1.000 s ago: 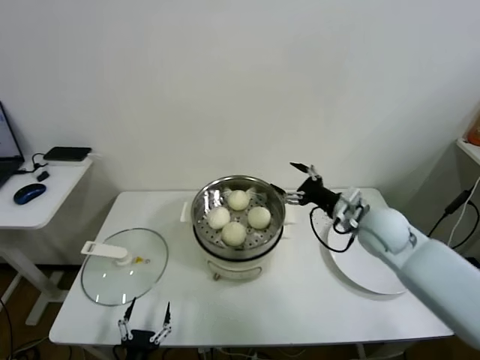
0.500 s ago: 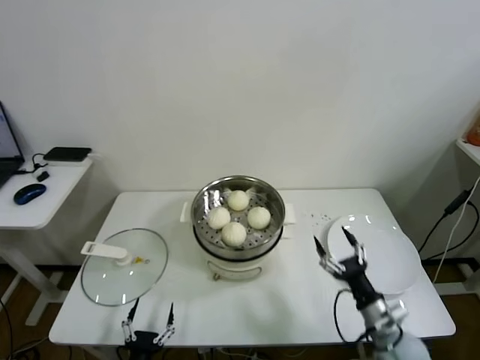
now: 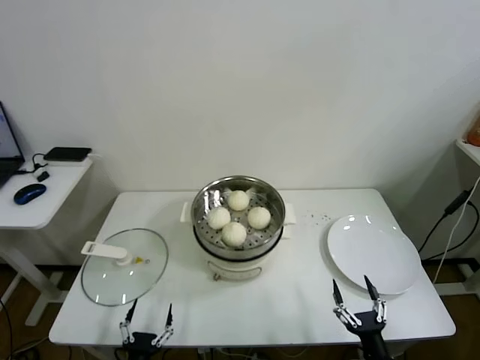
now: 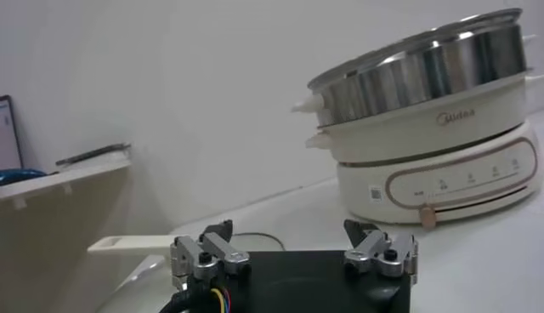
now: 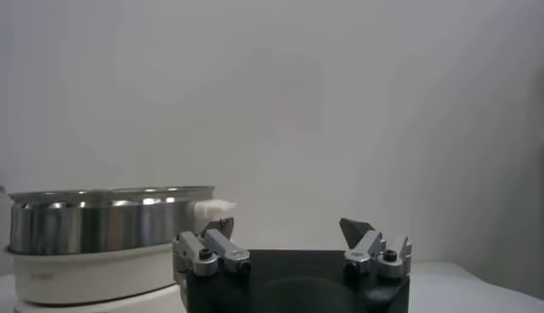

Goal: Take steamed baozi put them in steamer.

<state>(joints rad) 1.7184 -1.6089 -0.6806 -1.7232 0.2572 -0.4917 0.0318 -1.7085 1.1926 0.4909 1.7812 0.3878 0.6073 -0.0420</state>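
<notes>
You have both grippers low at the white table's (image 3: 300, 300) near edge, well apart from everything: the left gripper (image 3: 146, 321) and right gripper (image 3: 358, 296) each with fingers spread and holding nothing. All four round off-white steamed baozi (image 3: 238, 217) sit in the shiny steel steamer (image 3: 238, 196). Its white base reads "Midea" (image 4: 456, 116). The bare white plate (image 3: 373, 253) lies beside the right gripper.
</notes>
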